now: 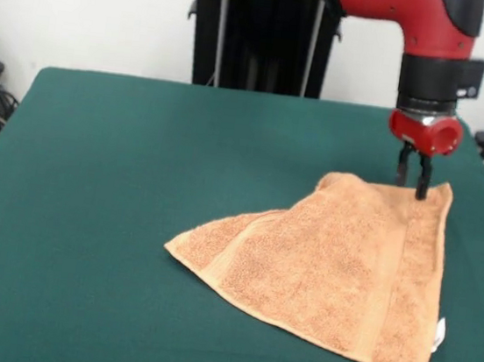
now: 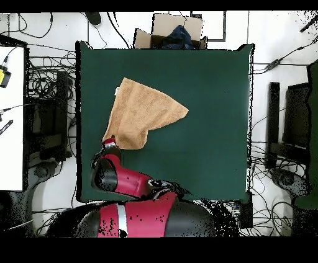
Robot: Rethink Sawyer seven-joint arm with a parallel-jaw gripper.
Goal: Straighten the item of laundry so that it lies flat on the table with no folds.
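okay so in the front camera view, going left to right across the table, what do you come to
Bare dark green felt table top → pointed left corner of the light orange-tan terry towel → red and black arm's gripper at the towel's far edge → small white tag on the towel's right edge.

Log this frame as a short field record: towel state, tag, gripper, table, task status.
towel: orange-tan terry hand towel, not flat; it shows a roughly triangular outline with part folded over
tag: small white tag at the towel's edge
gripper: gripper at the towel's corner nearest the robot, fingers almost fully open; whether it pinches cloth is unclear
table: dark green table, towel lying toward one side
task status: not yet straightened
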